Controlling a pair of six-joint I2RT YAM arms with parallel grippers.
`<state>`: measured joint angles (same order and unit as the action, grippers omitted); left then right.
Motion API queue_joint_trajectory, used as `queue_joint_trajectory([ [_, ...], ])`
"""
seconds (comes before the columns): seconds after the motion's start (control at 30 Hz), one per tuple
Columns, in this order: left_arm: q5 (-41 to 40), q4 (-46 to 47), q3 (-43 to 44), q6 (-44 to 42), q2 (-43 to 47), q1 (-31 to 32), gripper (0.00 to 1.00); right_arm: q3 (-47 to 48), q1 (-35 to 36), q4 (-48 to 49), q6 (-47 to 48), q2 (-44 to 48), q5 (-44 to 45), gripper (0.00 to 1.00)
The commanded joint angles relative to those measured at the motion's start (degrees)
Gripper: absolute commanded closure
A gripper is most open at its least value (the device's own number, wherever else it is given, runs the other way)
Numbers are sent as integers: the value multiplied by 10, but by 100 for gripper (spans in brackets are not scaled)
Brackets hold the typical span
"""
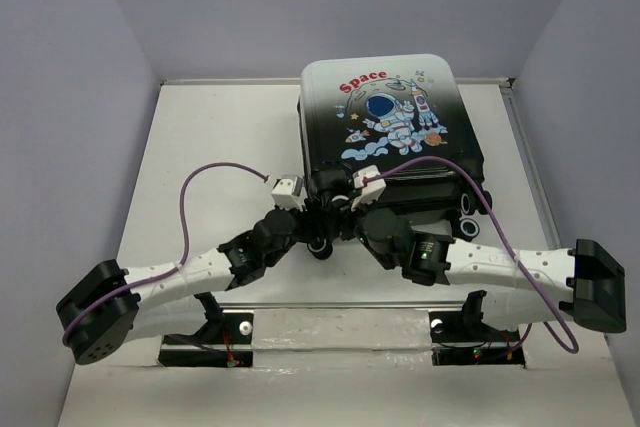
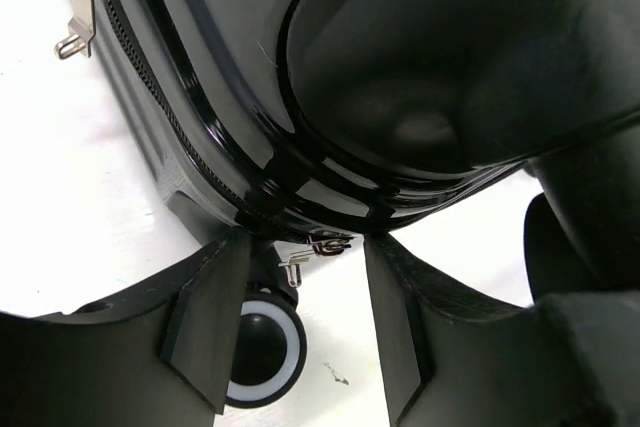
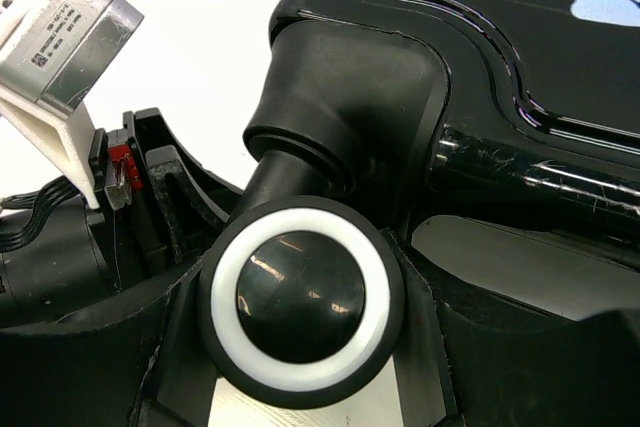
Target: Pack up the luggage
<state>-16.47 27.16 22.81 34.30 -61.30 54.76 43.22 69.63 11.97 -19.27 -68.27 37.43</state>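
The luggage lies flat and closed at the back middle of the table, astronaut print up, wheels toward the arms. My left gripper is at its near left corner. In the left wrist view it is open, and small metal zipper pulls hang between its fingertips under the black shell. My right gripper is beside it. In the right wrist view its fingers press on both sides of a black wheel with a white ring.
Another zipper pull hangs further along the zip. Two more wheels stick out at the luggage's near right corner. The white table is walled on the left, right and back. The left wrist camera is close to my right gripper.
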Motion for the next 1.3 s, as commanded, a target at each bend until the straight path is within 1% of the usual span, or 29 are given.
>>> queue_joint_trajectory([
  [0.0, -85, 72, 36, -22, -22, 10, 43, 12, -5, 93, -11, 2, -15, 93],
  [0.03, -91, 74, 42, -22, -32, 17, 45, 9, -5, 96, -13, 2, -23, 93],
  [0.1, -109, 85, 45, -26, -50, 25, 52, 1, -5, 106, -15, 2, -34, 93],
  [0.13, -119, 87, 46, -26, -54, 26, 64, -2, -5, 109, -16, 3, -35, 93],
  [0.23, -138, 87, 48, -25, -66, 30, 83, -12, -5, 110, -21, 11, -33, 93],
  [0.27, -148, 86, 47, -27, -67, 30, 92, -16, -5, 112, -22, 14, -34, 93],
  [0.3, -153, 87, 46, -30, -68, 30, 94, -20, -5, 113, -24, 16, -33, 93],
  [0.43, -178, 62, 38, -42, -56, 30, 94, -40, -5, 108, -29, 36, -17, 93],
  [0.57, -229, 18, 18, -45, -18, 29, 94, -59, -5, 87, -32, 63, -7, 93],
  [0.7, -251, -46, 5, -45, 21, 11, 94, -78, -5, 63, -39, 105, 0, 93],
  [0.8, -251, -81, 2, -42, 31, -28, 94, -86, -5, 36, -41, 130, 7, 93],
  [0.87, -239, -90, 0, -42, 40, -50, 94, -89, -5, 20, -41, 142, 6, 93],
  [0.9, -231, -89, -1, -43, 51, -75, 94, -93, -5, 15, -43, 152, 5, 93],
  [0.93, -222, -86, -1, -43, 56, -75, 94, -95, -5, 10, -44, 156, 5, 93],
  [1.03, -186, -72, 9, -65, 63, -137, 94, -103, -5, -7, -48, 173, -1, 93],
  [1.17, -147, -33, 46, -92, 35, -166, 94, -109, -5, -10, -55, 176, -11, 93],
  [1.27, -116, -25, 69, -99, 5, -178, 94, -105, -5, -11, -58, 164, -18, 93],
])
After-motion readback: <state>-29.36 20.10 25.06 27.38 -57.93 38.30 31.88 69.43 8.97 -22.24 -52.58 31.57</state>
